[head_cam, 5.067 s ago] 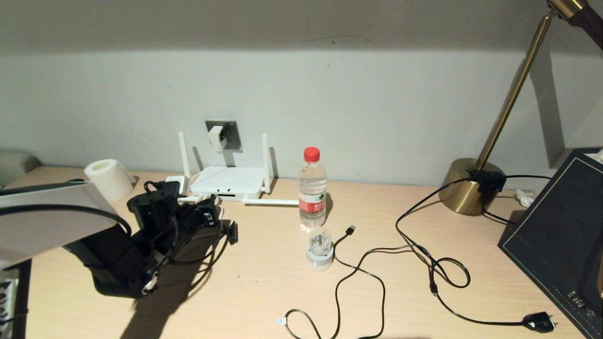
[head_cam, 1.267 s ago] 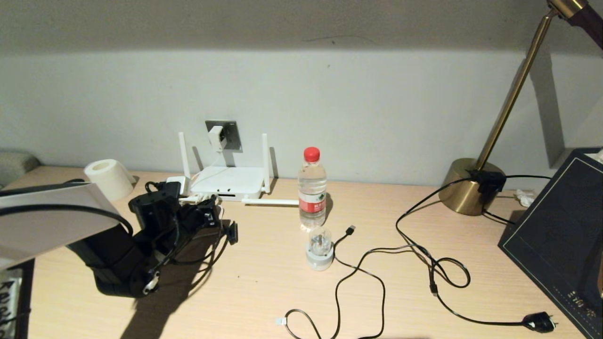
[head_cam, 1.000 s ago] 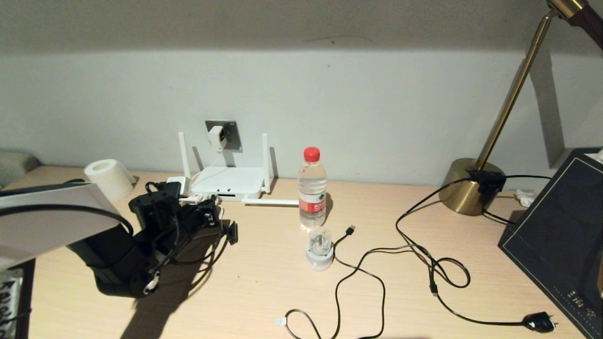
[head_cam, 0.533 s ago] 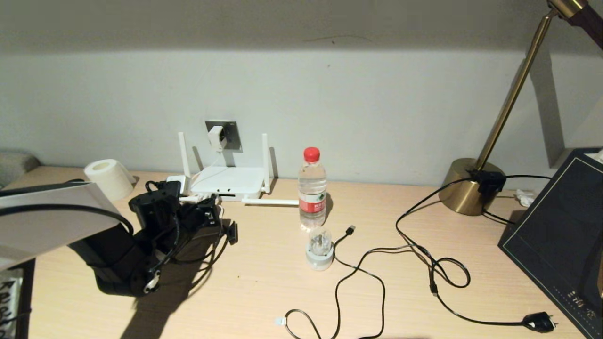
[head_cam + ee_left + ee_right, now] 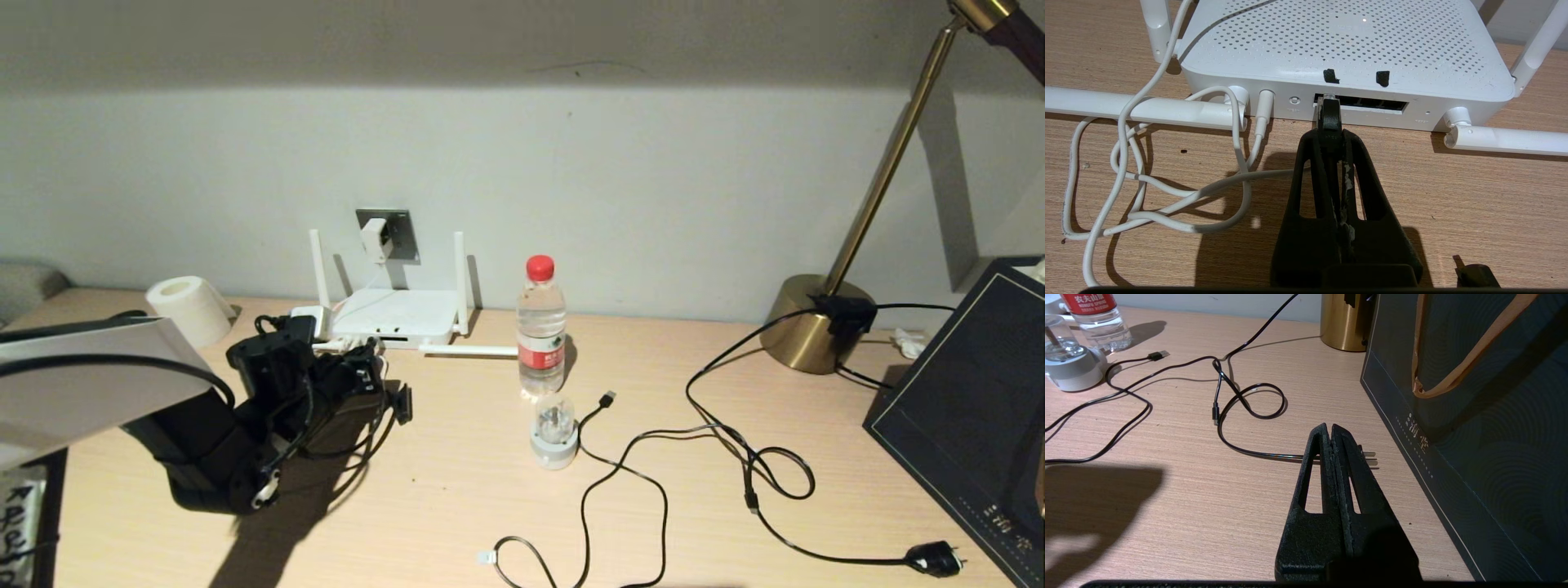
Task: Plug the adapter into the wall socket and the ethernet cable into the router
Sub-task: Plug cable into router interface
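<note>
The white adapter point(image 5: 374, 239) sits in the grey wall socket point(image 5: 398, 237), and its thin white cord point(image 5: 1126, 134) loops on the table beside the router. The white router point(image 5: 397, 317) point(image 5: 1347, 45) lies below the socket with its dark port row point(image 5: 1372, 104) facing me. My left gripper point(image 5: 1330, 136) point(image 5: 359, 363) is shut on the ethernet cable point(image 5: 1329, 116) just behind its plug. The plug's clear tip is at the left end of the port row; how deep it sits I cannot tell. My right gripper point(image 5: 1330, 428) is shut and empty, low over the table at the right.
A water bottle point(image 5: 540, 327), a round white-and-clear gadget point(image 5: 554, 433) and a black USB-tipped cable point(image 5: 608, 398) lie right of the router. A brass lamp base point(image 5: 808, 322), a dark bag point(image 5: 971, 408) point(image 5: 1474, 396), a black mains plug point(image 5: 931, 559) and a paper roll point(image 5: 188, 309) also stand here.
My left arm has stayed in place at the router with the ethernet cable in its grip. Nothing has moved.
</note>
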{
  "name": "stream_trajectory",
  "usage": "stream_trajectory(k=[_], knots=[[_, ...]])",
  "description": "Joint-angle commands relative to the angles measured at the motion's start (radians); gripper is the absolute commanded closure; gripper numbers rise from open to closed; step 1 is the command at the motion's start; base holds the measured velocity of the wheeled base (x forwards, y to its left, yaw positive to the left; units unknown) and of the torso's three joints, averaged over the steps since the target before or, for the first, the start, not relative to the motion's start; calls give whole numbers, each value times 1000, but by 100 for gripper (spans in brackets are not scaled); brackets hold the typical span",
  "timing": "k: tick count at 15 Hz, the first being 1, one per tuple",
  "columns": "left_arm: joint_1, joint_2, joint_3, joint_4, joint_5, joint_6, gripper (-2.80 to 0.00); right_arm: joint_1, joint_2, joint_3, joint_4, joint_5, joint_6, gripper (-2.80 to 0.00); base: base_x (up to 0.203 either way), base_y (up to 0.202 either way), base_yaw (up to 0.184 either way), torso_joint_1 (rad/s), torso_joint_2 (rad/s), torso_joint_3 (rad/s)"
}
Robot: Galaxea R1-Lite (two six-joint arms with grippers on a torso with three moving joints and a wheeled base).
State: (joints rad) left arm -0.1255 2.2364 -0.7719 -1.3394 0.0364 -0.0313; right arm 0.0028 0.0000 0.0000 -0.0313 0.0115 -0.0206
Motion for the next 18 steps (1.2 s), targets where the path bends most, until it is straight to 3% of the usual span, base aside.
stream_trajectory(k=[1,18], knots=[[0,5,-4,-7,0,-1,0,0,0,9,-1,1,-1,0,0,0,0,0,0,0],[0,32,-33,-7,0,-1,0,0,0,9,-1,1,-1,0,0,0,0,0,0,0]])
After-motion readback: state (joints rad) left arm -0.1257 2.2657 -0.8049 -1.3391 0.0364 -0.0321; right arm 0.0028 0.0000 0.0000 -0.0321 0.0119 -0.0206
